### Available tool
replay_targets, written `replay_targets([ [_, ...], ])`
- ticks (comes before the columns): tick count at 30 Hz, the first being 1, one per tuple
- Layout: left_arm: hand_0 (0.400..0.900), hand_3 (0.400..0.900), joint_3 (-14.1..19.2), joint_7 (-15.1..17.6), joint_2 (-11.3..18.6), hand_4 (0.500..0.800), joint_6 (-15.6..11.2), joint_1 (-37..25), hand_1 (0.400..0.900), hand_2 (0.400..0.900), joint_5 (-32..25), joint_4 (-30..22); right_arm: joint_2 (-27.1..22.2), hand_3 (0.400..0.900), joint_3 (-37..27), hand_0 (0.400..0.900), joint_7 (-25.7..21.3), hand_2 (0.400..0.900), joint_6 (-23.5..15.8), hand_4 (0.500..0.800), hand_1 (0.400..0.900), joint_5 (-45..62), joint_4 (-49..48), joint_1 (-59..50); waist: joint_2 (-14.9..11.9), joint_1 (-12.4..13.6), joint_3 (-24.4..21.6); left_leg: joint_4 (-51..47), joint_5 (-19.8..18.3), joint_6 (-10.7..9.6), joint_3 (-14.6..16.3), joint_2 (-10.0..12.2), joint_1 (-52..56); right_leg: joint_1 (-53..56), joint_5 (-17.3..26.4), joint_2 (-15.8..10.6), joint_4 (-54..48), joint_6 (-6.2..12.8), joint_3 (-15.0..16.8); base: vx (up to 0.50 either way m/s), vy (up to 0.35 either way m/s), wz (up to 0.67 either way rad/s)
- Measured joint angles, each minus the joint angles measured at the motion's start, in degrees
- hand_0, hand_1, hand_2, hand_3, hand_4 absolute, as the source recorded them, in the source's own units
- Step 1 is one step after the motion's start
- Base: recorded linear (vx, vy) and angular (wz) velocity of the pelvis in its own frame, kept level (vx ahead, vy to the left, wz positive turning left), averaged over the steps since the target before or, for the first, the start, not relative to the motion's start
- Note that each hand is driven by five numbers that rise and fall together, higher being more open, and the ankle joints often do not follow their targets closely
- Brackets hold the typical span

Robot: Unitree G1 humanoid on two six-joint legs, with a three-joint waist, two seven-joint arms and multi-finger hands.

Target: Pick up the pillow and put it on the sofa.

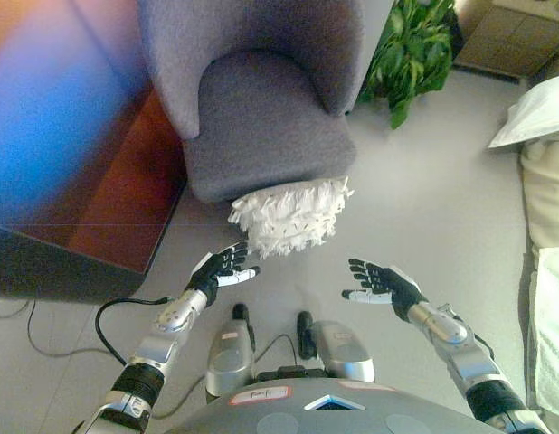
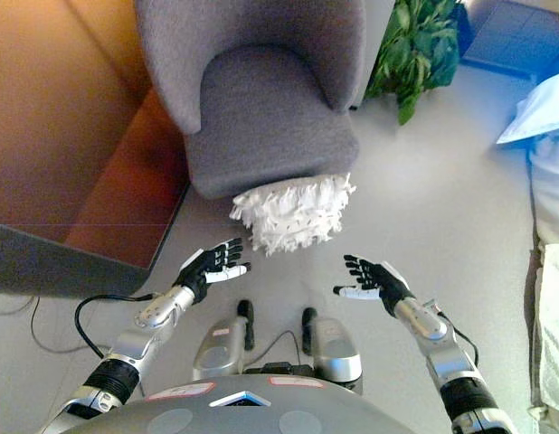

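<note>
A shaggy white pillow (image 1: 291, 216) lies on the floor, leaning against the front of the grey armchair (image 1: 266, 127). My left hand (image 1: 222, 268) is open and empty, just below and left of the pillow, not touching it. My right hand (image 1: 379, 282) is open and empty, below and right of the pillow, a little farther off. Both hands hover above the floor with palms facing inward.
A wooden cabinet (image 1: 126, 208) stands to the left of the armchair. A green potted plant (image 1: 411, 50) is behind the chair at the right. A white and beige bedding edge (image 1: 546, 181) runs along the right side. Grey floor (image 1: 424, 199) lies between.
</note>
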Motion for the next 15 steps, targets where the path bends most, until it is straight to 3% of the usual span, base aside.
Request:
replay_targets([
  [3,0.900,0.900,-1.57,0.54,-0.04,0.800,-0.01,-1.00,0.900,0.900,-0.01,1.58,0.30,0.900,-0.13,0.900,-0.77,0.900,-0.06,0.800,0.900,-0.01,0.76,-2.74,1.58,0.41,-0.57,-4.55,2.11,-0.17,0.86,1.39,0.95,3.42,1.02,-0.08,-5.30,0.79,1.32,0.44,0.204,-0.36],
  [4,0.900,0.900,-1.77,0.83,-0.07,0.800,-0.02,-1.12,0.900,0.900,-0.05,1.53,0.36,0.900,-0.02,0.900,-0.85,0.900,-0.09,0.800,0.900,0.01,0.70,-3.12,2.07,0.77,-0.90,-4.75,1.42,0.67,0.92,1.77,2.75,3.36,0.37,-0.43,-4.69,1.84,1.71,0.31,0.165,-0.24],
  [5,0.900,0.900,-1.70,1.51,-0.23,0.800,-0.06,-1.07,0.900,0.900,-0.17,1.28,0.34,0.900,0.53,0.900,-1.05,0.900,-0.25,0.800,0.900,0.04,0.62,-3.35,2.50,1.59,-2.05,-5.73,4.58,2.00,3.42,1.99,3.34,2.61,-1.10,-1.37,-2.75,3.05,1.47,0.31,0.183,0.00],
  [6,0.900,0.900,-1.30,1.80,-0.02,0.800,-0.18,-1.39,0.900,0.900,-0.65,1.01,0.41,0.900,1.06,0.900,-0.99,0.900,-0.36,0.800,0.900,0.04,0.49,-3.85,2.16,2.45,-2.58,-4.73,6.17,3.18,6.16,1.88,3.24,1.71,-2.54,-2.95,1.01,4.48,0.44,0.30,0.199,0.07],
  [8,0.900,0.900,0.07,2.48,0.76,0.800,-0.26,-2.38,0.900,0.900,-1.46,0.93,1.47,0.900,2.21,0.900,-0.70,0.900,-0.37,0.800,0.900,0.04,0.25,-4.98,0.78,1.60,-3.22,-5.12,5.61,5.24,8.96,0.05,3.82,-2.77,-7.92,-6.71,17.35,7.83,-1.53,0.26,0.224,0.02],
  [9,0.900,0.900,0.23,2.94,0.94,0.800,-0.39,-3.44,0.900,0.900,-1.74,0.84,1.50,0.900,2.21,0.900,-0.50,0.900,-0.38,0.800,0.900,0.02,0.02,-4.65,0.35,1.83,-3.42,-5.56,5.91,5.82,9.92,-0.57,4.51,-4.72,-8.32,-8.00,26.08,8.84,-1.60,0.18,0.251,-0.12],
  [10,0.900,0.900,0.23,3.29,1.47,0.800,-0.49,-4.18,0.900,0.900,-1.79,0.60,1.75,0.900,2.22,0.900,-0.23,0.900,-0.35,0.800,0.900,0.01,0.05,-4.57,-0.05,1.86,-3.34,-5.50,5.99,5.61,9.91,-1.33,5.00,-4.75,-6.98,-8.33,28.52,9.32,-1.72,0.18,0.271,-0.18],
  [12,0.900,0.900,-0.04,3.75,3.97,0.800,-0.65,-4.51,0.900,0.900,-2.17,0.22,3.21,0.900,2.72,0.900,-0.11,0.900,-0.23,0.800,0.900,0.00,0.17,-5.98,-0.52,1.64,-2.81,-4.76,5.35,5.71,9.84,-0.79,5.91,-4.74,-3.33,-8.66,29.77,11.71,-3.19,0.23,0.215,-0.11],
  [15,0.900,0.900,0.33,4.14,4.50,0.800,-0.85,-4.34,0.900,0.900,-2.23,-0.02,3.05,0.900,4.51,0.900,-0.56,0.900,-0.23,0.800,0.900,-0.59,0.30,-6.90,-0.53,1.95,-1.59,-9.03,4.33,6.01,9.23,-0.83,11.28,-8.17,1.63,-10.28,37.42,12.58,-5.61,0.25,0.054,0.00],
])
